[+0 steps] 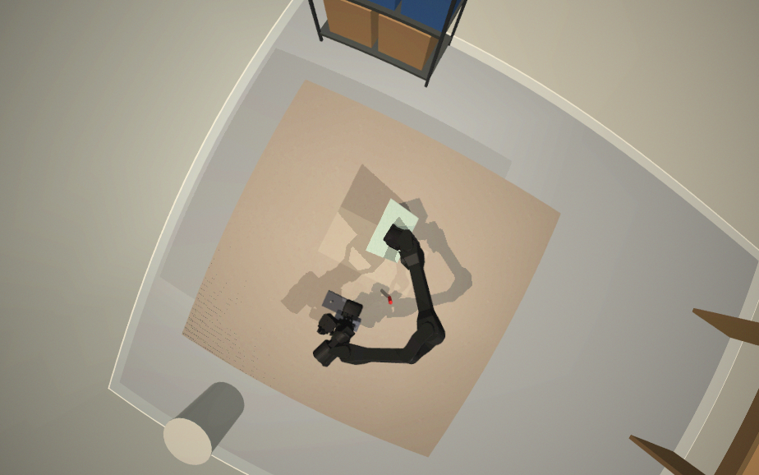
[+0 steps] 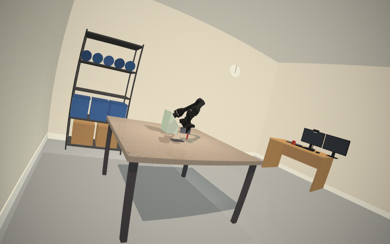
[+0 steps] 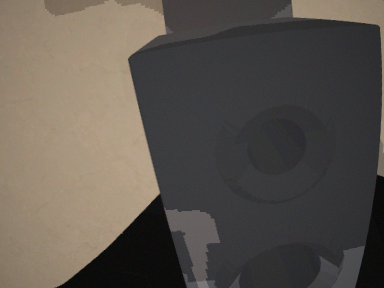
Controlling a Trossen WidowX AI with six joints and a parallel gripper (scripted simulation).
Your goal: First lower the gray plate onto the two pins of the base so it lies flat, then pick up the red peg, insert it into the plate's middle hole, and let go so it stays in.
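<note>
The gray plate (image 3: 190,125) (image 2: 184,131) fills much of the wrist view, with two of its round holes showing. My gripper (image 2: 188,129) is shut on the plate and holds it above the table; in the top view the arm hides most of the plate. The dark gray base (image 1: 333,301) (image 2: 176,139) (image 3: 227,14) lies on the table, partly under the wrist in the top view and just past the plate's top edge in the wrist view. Its pins are not discernible. The red peg (image 1: 389,300) (image 2: 187,136) stands upright on the table, apart from the base.
A pale green block (image 1: 381,231) (image 2: 165,123) stands by the arm's mounting end. The arm curves round the peg's side of the tan table (image 1: 481,223) (image 2: 218,152). A shelf rack (image 2: 109,92) and a desk (image 2: 301,155) stand away from the table.
</note>
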